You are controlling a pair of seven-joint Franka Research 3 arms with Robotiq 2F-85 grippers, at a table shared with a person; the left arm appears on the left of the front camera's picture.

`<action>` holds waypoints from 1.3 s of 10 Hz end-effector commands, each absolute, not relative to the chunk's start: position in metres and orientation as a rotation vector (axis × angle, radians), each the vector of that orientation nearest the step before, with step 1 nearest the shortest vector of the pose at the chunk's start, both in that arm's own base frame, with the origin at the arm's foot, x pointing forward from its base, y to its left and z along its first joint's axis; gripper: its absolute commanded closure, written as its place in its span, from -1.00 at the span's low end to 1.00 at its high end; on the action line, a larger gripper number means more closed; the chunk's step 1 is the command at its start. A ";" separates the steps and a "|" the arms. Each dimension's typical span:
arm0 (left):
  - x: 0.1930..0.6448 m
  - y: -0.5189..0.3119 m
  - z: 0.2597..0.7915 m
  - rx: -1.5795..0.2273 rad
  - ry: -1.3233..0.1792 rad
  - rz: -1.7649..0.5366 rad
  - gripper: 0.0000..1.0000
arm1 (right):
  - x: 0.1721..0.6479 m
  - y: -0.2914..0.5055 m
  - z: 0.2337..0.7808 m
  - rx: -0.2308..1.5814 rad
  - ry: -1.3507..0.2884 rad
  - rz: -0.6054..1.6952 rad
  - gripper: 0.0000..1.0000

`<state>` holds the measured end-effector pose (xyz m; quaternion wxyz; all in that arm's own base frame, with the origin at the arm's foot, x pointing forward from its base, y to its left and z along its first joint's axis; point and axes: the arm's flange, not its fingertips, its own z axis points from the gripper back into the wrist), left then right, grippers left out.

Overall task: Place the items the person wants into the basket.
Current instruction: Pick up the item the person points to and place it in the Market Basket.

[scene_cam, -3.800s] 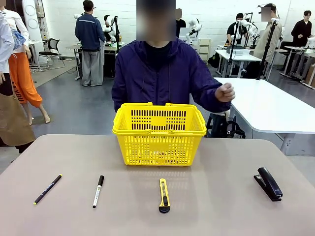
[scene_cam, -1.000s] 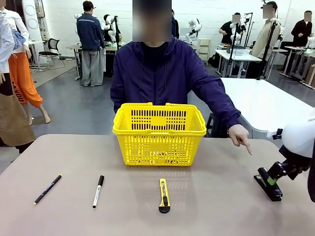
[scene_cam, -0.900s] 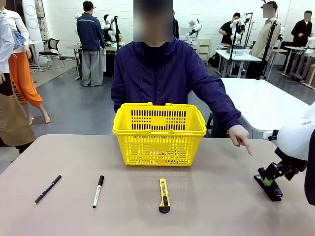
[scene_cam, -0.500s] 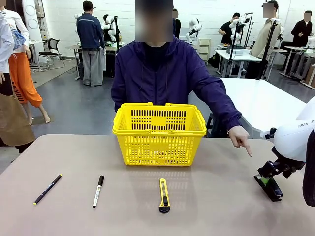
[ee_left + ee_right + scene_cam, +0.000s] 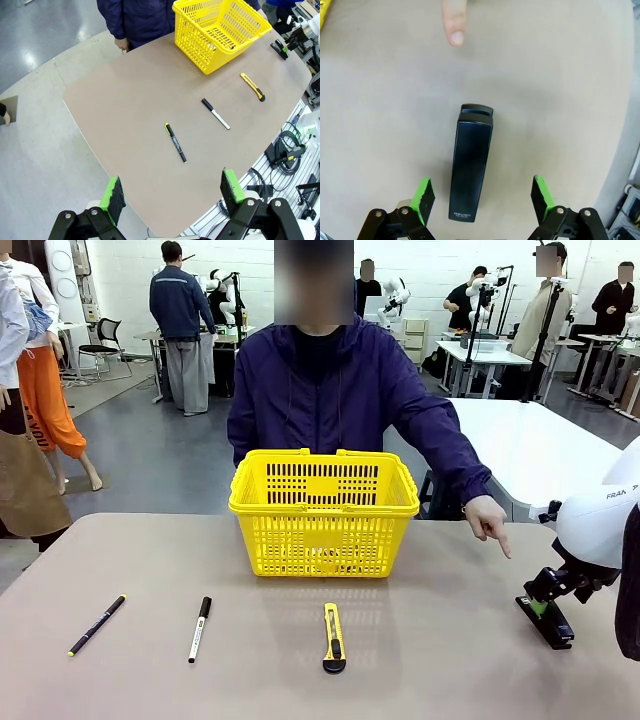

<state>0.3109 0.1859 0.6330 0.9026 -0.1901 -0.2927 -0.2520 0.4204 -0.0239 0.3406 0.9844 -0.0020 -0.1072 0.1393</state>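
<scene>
The person (image 5: 330,390) behind the yellow basket (image 5: 323,510) points a finger (image 5: 500,540) down at a black stapler (image 5: 545,614) lying at the table's right. My right gripper (image 5: 540,602) hangs open just above that stapler (image 5: 471,162), one pad on each side of it, and the pointing fingertip (image 5: 455,22) shows beyond. The white-barrelled marker with black cap (image 5: 200,628) lies at front left, far from both grippers. My left gripper (image 5: 172,189) is open, high above the table's left end. The tape measure is out of view.
A thin black pen with yellow-green tip (image 5: 97,625) lies left of the marker. A yellow-and-black utility knife (image 5: 333,637) lies in front of the basket. The table's right edge (image 5: 620,150) runs close to the stapler.
The right arm has come in from the right and settled low over the stapler. The person's hand went from a raised fist to pointing down at the table's right side.
</scene>
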 end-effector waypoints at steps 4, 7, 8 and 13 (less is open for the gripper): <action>0.310 0.187 0.633 -0.408 -0.616 -0.532 -1.00 | 0.437 -0.020 0.323 -0.067 -0.235 0.176 -1.00; 0.310 0.187 0.633 -0.408 -0.616 -0.532 -1.00 | 0.444 -0.018 0.321 -0.047 -0.253 0.165 -1.00; 0.310 0.187 0.633 -0.408 -0.616 -0.532 -1.00 | 0.445 -0.016 0.321 -0.043 -0.259 0.168 -1.00; 0.310 0.187 0.633 -0.408 -0.616 -0.532 -1.00 | 0.447 -0.017 0.320 0.002 -0.286 0.172 1.00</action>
